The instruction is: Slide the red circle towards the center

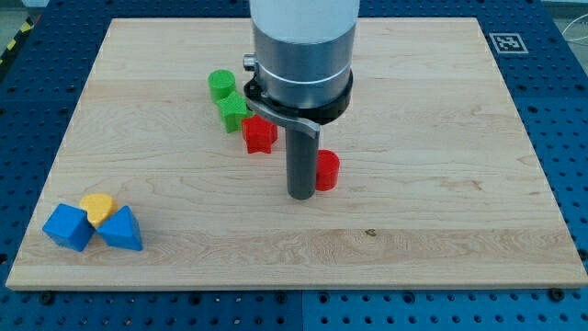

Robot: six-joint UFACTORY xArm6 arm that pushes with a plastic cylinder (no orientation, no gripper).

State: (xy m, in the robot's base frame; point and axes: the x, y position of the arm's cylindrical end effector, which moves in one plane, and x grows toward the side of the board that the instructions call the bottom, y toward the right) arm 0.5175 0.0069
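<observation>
The push is judged to be in hand: my tip (302,195) is set against the view's left side of the red circle (327,171), which lies near the wooden board's (441,230) centre. Only a short, slow nudge is called for. No fingers are fitted, so nothing is grasped. No containers are present.
</observation>
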